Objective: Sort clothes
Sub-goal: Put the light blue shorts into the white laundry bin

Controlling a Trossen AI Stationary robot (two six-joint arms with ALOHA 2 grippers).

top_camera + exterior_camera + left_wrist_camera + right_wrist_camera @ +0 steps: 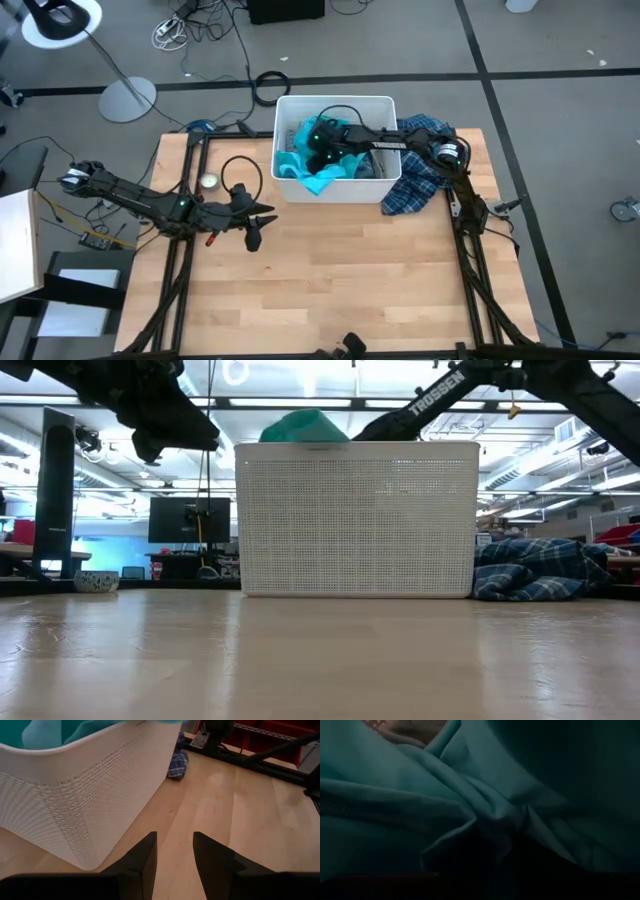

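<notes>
Turquoise cloth (470, 795) fills the right wrist view, folded and very close to the lens. From above, the right gripper (318, 140) is inside the white bin (385, 190), down in this turquoise garment, which partly hangs over the front wall of the bin. I cannot tell if its fingers are spread or pinching the cloth. A grey piece (378, 162) lies in the bin beside it. The plaid shirt (415, 185) lies on the table (350, 280), touching the right side of the bin. The left gripper (175, 857) hovers above the table near the front left corner of the bin; its fingers (145, 857) are spread a little and hold nothing. In the low view the turquoise garment rises over the rim of the bin.
</notes>
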